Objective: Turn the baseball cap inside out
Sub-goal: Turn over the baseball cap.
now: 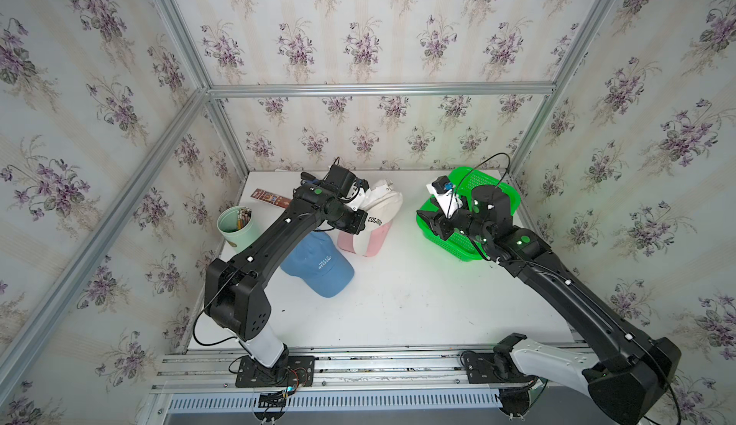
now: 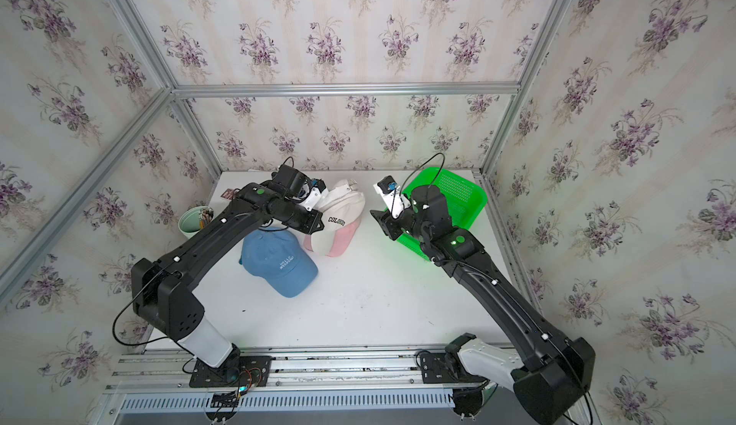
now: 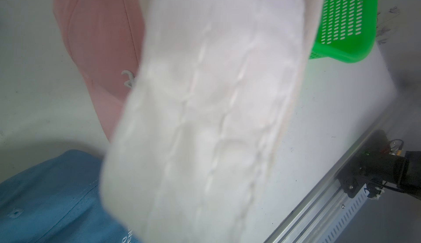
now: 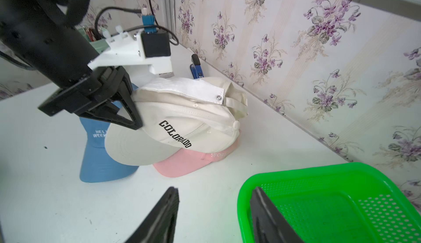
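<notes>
cream cap (image 4: 182,116), its stitched inner band filling the left wrist view, is pinched in the left gripper (image 4: 136,121); crown is held above the pink cap (image 4: 182,167); right gripper (image 4: 214,191) hangs part-open, empty, by the green basket (image 4: 307,173); crown seems half turned; next, right must reach over and push it through.
</notes>
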